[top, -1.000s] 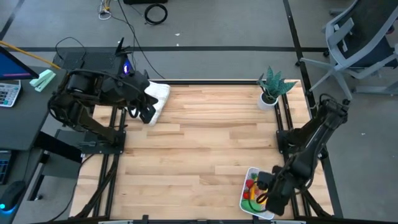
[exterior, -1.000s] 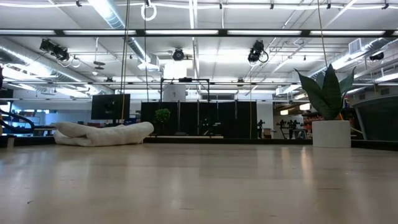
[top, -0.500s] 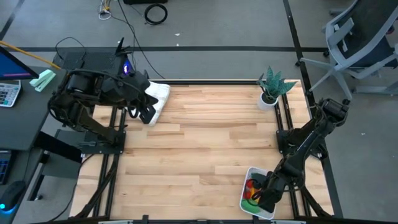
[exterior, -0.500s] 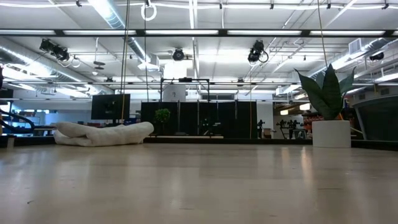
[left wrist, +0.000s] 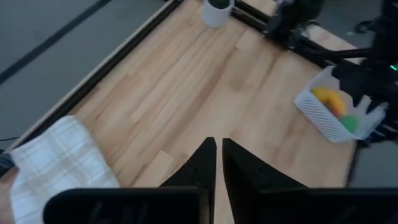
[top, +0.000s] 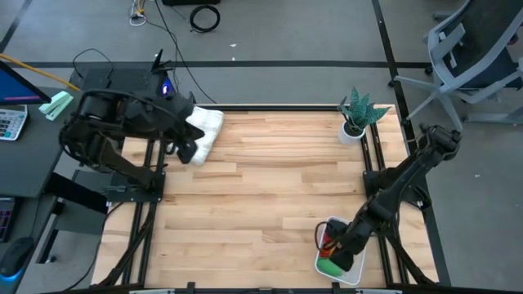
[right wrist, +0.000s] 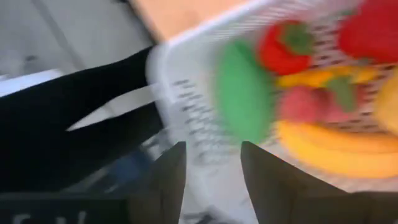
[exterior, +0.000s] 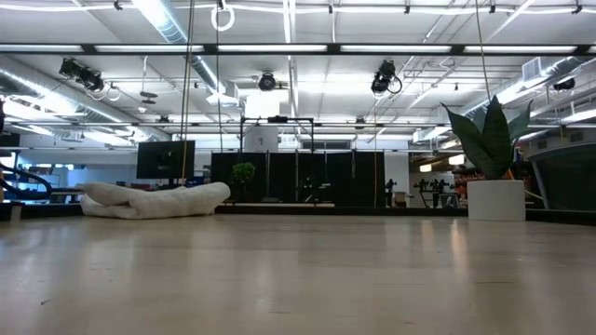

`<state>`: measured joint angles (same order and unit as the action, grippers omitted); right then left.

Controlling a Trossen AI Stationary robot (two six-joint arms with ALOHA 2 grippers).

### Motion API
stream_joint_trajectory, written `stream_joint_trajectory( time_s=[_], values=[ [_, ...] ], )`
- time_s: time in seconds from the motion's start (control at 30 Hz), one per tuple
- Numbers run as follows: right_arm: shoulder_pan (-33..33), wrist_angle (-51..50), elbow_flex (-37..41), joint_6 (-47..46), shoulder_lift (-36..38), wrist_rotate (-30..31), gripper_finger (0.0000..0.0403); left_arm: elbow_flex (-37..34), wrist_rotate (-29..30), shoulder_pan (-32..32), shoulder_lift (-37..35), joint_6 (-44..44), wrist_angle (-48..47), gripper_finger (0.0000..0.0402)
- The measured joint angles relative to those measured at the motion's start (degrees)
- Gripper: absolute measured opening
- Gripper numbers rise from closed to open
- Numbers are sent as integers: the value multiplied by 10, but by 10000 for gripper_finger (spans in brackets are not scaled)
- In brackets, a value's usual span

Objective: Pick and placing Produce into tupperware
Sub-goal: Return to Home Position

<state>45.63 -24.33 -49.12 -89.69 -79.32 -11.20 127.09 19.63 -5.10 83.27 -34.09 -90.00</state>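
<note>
The white tupperware [top: 346, 276] sits at the table's near right corner and holds produce: a green oblong piece [right wrist: 241, 87], red pieces [right wrist: 283, 40] and a yellow banana [right wrist: 323, 152]. My right gripper [top: 333, 245] hangs open over the tupperware's near left part, and in its wrist view [right wrist: 208, 146] the basket's wall [right wrist: 186, 118] runs between the two fingers. Whether they touch it, I cannot tell. My left gripper [top: 188, 153] waits at the far left by the white checked cloth [top: 206, 126], fingers shut [left wrist: 218, 144] and holding nothing. From there the tupperware [left wrist: 314, 112] shows far off.
A green spiky plant in a white pot [top: 357, 114] stands at the far right corner. The checked cloth [left wrist: 50, 162] lies folded at the far left corner. Bare wooden tabletop [top: 270, 188] stretches between them. The black frame rail [top: 384, 245] runs close beside the tupperware.
My right gripper has gone toward the table's left edge across the tupperware, from its right side to over its left part. My left arm has barely moved.
</note>
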Motion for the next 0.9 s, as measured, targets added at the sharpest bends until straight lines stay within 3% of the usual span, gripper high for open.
stream_joint_trajectory(
  time_s=[0.17, 0.4, 0.47, 0.6, 0.67, 0.8, 0.9],
  values=[
    [-29, -26, -64, 39, 68, -5, 160, 0, -42, 0, -50, 3, 0, 16],
    [-42, -144, -201, 201, 189, 105, 157, 0, -47, 0, -180, 5, 0, 10],
    [-27, -168, -240, 287, 223, 170, 158, 0, -47, 0, -225, 25, 0, 21],
    [17, -183, -281, 591, 291, 284, 157, 1, -46, 0, -313, 100, -1, 38],
    [33, -185, -280, 698, 329, 337, 158, 1, -44, 0, -350, 115, 1, 42],
    [36, -199, -240, 700, 415, 379, 157, -1, -45, 6, -408, 118, 0, 37],
    [36, -149, -172, 655, 483, 380, 157, -23, -42, 18, -455, 118, 8, 27]
  ],
)
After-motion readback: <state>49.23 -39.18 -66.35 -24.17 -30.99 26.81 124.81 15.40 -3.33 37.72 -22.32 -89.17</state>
